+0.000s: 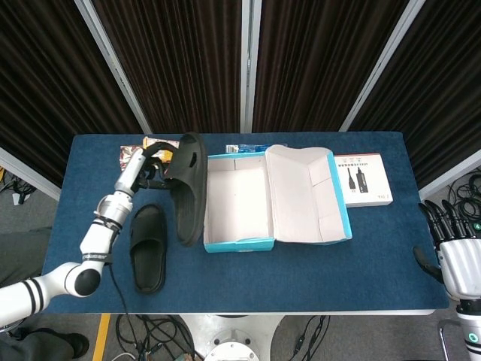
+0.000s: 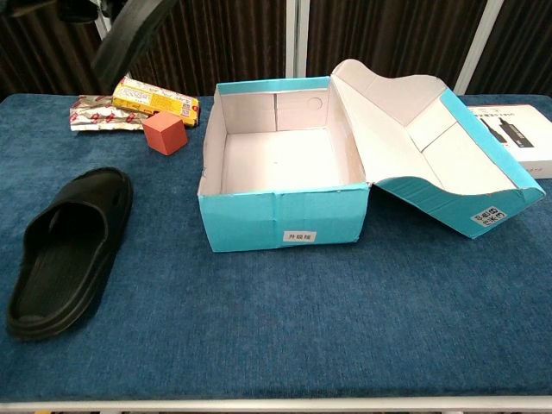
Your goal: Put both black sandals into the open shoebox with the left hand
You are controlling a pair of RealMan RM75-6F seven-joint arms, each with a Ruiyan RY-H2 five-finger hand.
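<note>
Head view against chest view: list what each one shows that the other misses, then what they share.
Only the head view shows the left hand gripping the lifted sandal, the right hand open at the table's right edge, and the full white carton.

Only the chest view shows the red cube and the label on the shoebox's front wall.

Both show the open shoebox, the second sandal lying on the table, and the snack packets.
</note>
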